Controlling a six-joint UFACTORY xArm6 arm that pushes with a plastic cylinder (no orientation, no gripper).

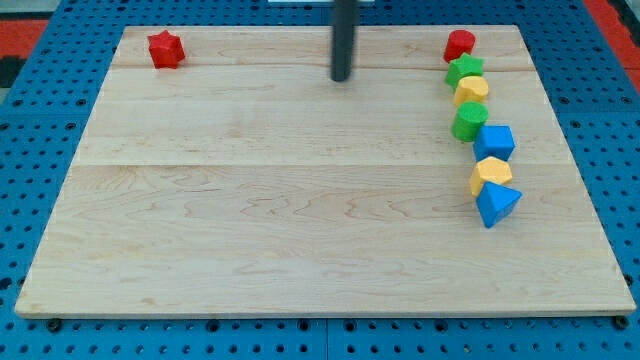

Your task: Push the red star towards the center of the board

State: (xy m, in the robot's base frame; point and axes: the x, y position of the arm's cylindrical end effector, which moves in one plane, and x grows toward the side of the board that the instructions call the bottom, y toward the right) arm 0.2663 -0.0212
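The red star (165, 49) lies near the board's top left corner. My tip (342, 78) rests on the board at the view's top middle, well to the right of the red star and apart from every block. The dark rod rises straight up out of the view's top.
A line of blocks runs down the right side: a red round block (459, 45), a green star (465, 70), a yellow block (472, 90), a green block (469, 121), a blue block (495, 142), a yellow block (492, 173), a blue block (497, 204). The wooden board (300, 200) lies on a blue pegboard.
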